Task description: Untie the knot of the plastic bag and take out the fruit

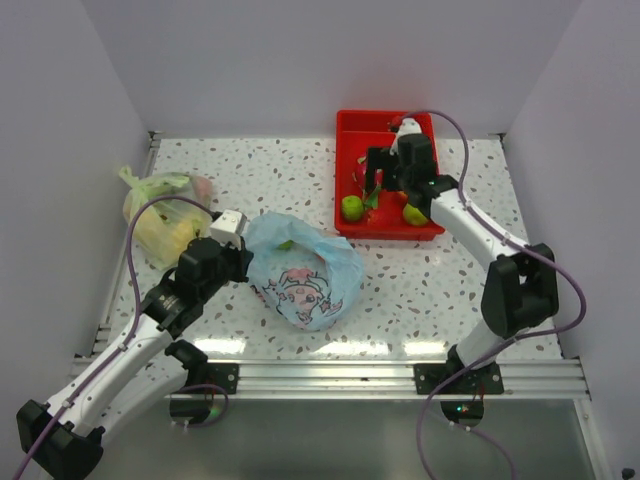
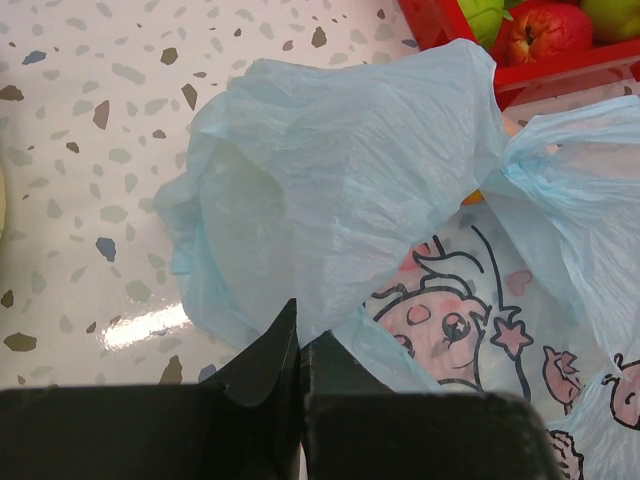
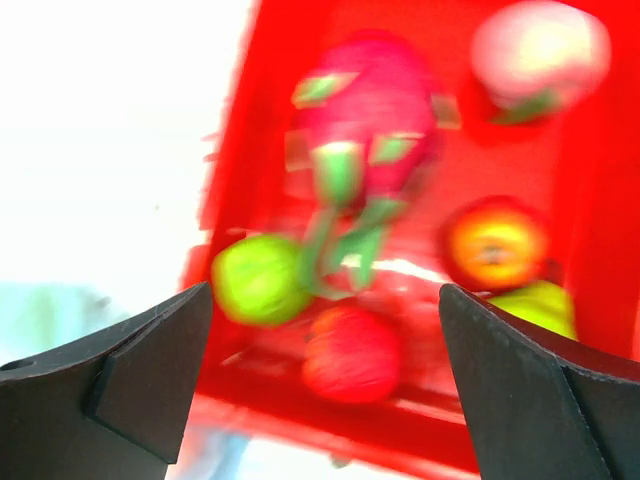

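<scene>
The speckled white bench (image 1: 250,170) carried three things: a light blue plastic bag (image 1: 305,275) near its middle, a yellow-green bag (image 1: 165,215) at the left, and a red tray (image 1: 390,231) farther back, toward the right.

The top external camera looks down from above and behind both arms. The left wrist camera sits close to the light blue plastic bag (image 2: 340,180) just ahead of the left gripper (image 2: 300,335), with the red tray (image 2: 570,62) beyond. The right wrist camera, blurred, looks down past the right gripper (image 3: 325,290) into that tray.

The fruit (image 3: 370,120) between the right jaws is appearing blurred; the plastic bag (image 2: 340,170) beyond the left jaws is running off-frame.
</scene>
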Controlling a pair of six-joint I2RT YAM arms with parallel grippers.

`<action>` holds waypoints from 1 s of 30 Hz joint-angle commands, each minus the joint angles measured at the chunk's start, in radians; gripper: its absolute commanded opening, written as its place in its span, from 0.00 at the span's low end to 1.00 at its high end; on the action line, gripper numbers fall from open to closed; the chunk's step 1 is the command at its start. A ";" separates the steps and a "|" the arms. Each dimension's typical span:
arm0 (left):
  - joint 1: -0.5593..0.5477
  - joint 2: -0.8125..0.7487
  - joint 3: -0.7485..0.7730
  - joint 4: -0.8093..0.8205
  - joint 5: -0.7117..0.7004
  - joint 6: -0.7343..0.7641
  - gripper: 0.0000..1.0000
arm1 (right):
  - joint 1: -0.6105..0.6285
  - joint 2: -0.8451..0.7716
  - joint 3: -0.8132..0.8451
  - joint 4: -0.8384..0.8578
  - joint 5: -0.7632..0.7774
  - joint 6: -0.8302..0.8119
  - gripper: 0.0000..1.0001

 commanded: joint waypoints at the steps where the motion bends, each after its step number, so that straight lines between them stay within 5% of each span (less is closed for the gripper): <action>1: 0.007 -0.005 0.000 0.054 0.008 0.026 0.00 | 0.115 -0.109 0.006 -0.039 -0.088 -0.099 0.99; 11: 0.007 -0.011 0.000 0.053 0.002 0.024 0.00 | 0.374 -0.155 -0.026 -0.111 -0.214 -0.152 0.99; 22: 0.007 -0.020 -0.003 0.051 -0.001 0.023 0.00 | 0.469 0.020 -0.035 -0.170 -0.043 -0.151 0.98; 28: 0.008 -0.023 -0.005 0.051 -0.001 0.023 0.00 | 0.468 0.095 -0.040 -0.137 0.037 -0.166 0.86; 30: 0.007 -0.024 -0.005 0.053 -0.002 0.021 0.00 | 0.465 0.111 -0.032 -0.131 0.060 -0.169 0.70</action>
